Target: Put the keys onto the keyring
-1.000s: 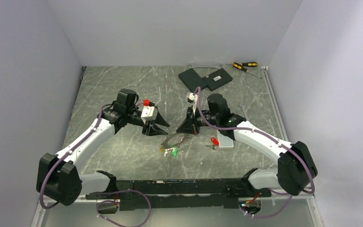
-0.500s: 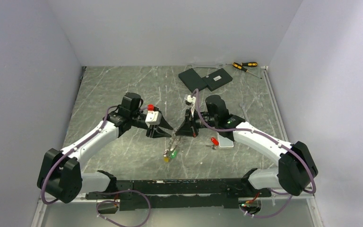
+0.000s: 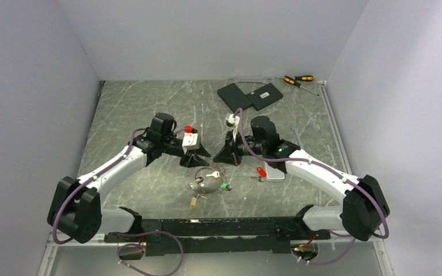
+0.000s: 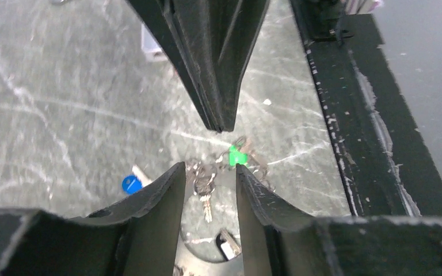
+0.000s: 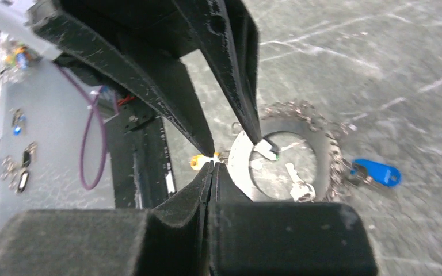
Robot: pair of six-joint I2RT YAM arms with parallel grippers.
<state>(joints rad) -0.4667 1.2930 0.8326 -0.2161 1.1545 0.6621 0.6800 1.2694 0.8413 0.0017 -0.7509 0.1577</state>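
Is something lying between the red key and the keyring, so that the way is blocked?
Nothing visible does. Between the red key and the keyring only the table surface shows; the green key lies at the ring's rim on that side.

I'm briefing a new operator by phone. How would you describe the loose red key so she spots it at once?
Find the right arm and its white forearm; a pale flat card lies beside it. The red key sits at that card's left edge, alone, apart from the keyring where the other coloured keys cluster.
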